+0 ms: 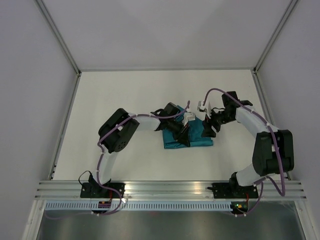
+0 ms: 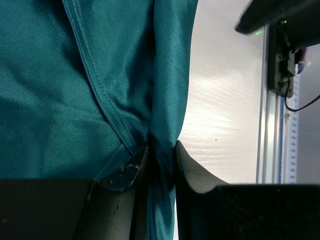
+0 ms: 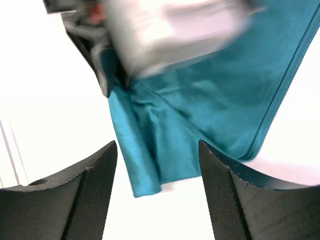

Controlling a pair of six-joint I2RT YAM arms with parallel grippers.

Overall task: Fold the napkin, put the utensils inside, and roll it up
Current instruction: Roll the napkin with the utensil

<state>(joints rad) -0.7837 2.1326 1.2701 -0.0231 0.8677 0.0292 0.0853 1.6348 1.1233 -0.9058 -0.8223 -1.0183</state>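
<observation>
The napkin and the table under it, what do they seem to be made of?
The napkin looks like woven cloth, teal with a slight sheen: fine diagonal weave lines, a stitched hem and soft folds show. The table looks like white laminate or painted board, smooth and semi-glossy, with faint grain streaks and a reflection; which one, I cannot tell.

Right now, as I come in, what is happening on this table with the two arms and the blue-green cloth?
Two robot arms are working on the teal napkin, which lies folded over on itself in the middle of the table. The left gripper is pinching a fold of the cloth. The right gripper is open over a corner of the napkin and holds nothing.
</observation>
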